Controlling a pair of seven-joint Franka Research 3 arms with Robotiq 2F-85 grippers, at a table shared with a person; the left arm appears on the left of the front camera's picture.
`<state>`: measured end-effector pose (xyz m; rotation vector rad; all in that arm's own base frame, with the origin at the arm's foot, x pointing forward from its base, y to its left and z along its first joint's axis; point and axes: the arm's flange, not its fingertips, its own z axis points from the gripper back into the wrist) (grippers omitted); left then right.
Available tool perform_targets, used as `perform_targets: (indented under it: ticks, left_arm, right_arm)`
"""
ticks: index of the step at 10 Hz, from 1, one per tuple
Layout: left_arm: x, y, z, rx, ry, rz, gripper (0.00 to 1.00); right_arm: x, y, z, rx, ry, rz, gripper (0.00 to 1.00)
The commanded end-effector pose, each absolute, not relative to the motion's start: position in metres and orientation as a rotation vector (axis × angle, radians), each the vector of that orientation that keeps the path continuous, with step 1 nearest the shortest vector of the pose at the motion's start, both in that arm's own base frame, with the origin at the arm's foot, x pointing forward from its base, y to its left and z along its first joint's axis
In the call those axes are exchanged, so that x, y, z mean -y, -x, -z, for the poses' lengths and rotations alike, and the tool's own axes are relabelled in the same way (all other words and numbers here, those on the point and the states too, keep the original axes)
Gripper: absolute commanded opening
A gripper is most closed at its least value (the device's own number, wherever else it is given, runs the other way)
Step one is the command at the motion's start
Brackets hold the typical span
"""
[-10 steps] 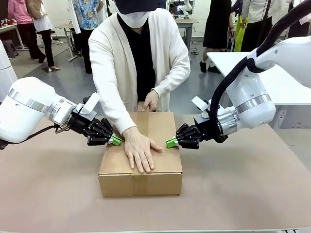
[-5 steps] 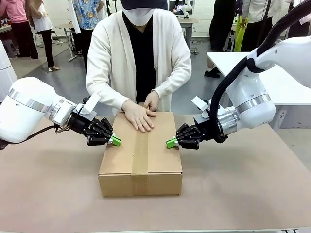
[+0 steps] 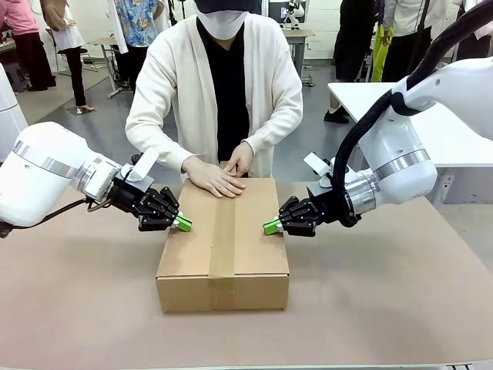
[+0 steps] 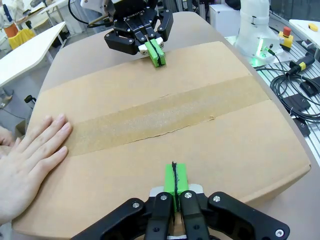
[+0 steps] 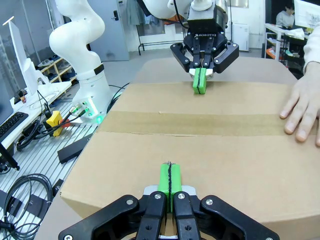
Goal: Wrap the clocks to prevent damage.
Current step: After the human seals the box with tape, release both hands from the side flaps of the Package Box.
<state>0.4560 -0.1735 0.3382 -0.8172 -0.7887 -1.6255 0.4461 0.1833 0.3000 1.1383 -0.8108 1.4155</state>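
Since a second ago the person's hand has slid up the tape from the near half of the box to its far edge, where it now lies flat and open, fingers spread, next to their other hand, which is loosely curled at the box's back edge. Looks to me like they're rubbing the tape down so it sticks.

Both arms haven't budged. Left gripper is pinched fully shut, holding nothing, its green tips pressing on the box's left top edge. Right gripper is the same on the box's right edge, shut and empty. My guess is they're pinning the flaps and keeping the box from sliding while the seam gets sealed.

Clocks aren't visible. Presumably they're inside the closed box, but I can't tell from here.
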Motion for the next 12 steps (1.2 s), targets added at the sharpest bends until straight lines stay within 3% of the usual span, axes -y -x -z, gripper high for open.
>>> perform_targets:
  ticks: [1,12]
  left_arm:
    - [0.1733,-0.4551,-0.3301,0.774,0.799,1.628,0.00]
    - [0.1733,-0.4551,-0.3301,0.774,0.799,1.628,0.00]
  right_arm:
    - [-0.1844,-0.4457,-0.2971,0.807,-1.131,-1.410,0.01]
    - [-0.1844,-0.4457,-0.2971,0.807,-1.131,-1.410,0.01]
